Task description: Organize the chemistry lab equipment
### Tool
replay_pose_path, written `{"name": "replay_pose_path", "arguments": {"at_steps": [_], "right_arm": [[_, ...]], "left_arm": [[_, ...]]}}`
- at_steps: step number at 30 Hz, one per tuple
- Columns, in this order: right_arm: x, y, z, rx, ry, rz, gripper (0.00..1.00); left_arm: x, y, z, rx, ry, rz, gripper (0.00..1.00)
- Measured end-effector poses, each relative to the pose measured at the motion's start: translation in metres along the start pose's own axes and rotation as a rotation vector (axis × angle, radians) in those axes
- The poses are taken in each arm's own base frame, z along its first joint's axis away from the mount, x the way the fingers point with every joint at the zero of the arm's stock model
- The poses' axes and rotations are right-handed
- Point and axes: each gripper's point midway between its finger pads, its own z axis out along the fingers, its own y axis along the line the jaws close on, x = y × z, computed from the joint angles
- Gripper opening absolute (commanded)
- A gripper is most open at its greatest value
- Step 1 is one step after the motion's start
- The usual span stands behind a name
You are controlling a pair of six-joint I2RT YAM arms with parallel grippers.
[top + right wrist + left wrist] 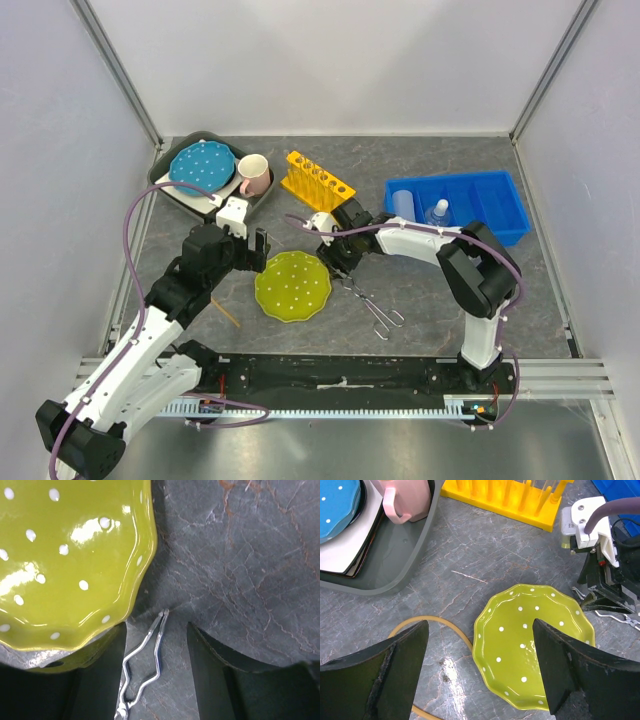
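Lying flat on the desk [430,295], the tongs [145,665] sit right between the fingers of the right gripper [156,640]. Its fingers are apart, one on each side of the wire, and clamped on nothing yet.

The tongs look like thin bent metal wire: light, stiff, a little springy where the two legs run side by side, and probably slick against the finger pads. They lie very low on the desk, so the fingers would likely have to come right down to its surface to catch them. The crimped, wavy stretch of the legs, just back from the tips and directly under the gripper, looks like the best hold, since a squeeze there would press both legs together.

The long axis runs lengthwise through the gap between the fingers, across their closing direction. The closed tips point forward, away from the wrist, and end just ahead of the fingertips. The looped handles trail back under the gripper; in the overhead view they reach toward the arm bases.

The dotted plate [65,555] lies just beside one finger, its rim very near that finger, so a clumsy close could nudge it.

The left gripper [480,650] hangs above that plate with its fingers apart, holding nothing.
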Motion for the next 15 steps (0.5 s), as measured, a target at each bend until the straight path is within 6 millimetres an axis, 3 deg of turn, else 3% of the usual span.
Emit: {"name": "replay_pose_path", "arguments": {"at_steps": [2, 15], "right_arm": [[-0.0015, -0.0005, 0.0014, 0.007, 0.002, -0.005, 0.57], [-0.0070, -0.0097, 0.0066, 0.069, 0.009, -0.018, 0.25]], "left_arm": [[0.0000, 0.0000, 0.0000, 0.000, 0.000, 0.000, 0.91], [-0.0001, 0.0001, -0.0001, 0.000, 0.000, 0.000, 0.91]]}}
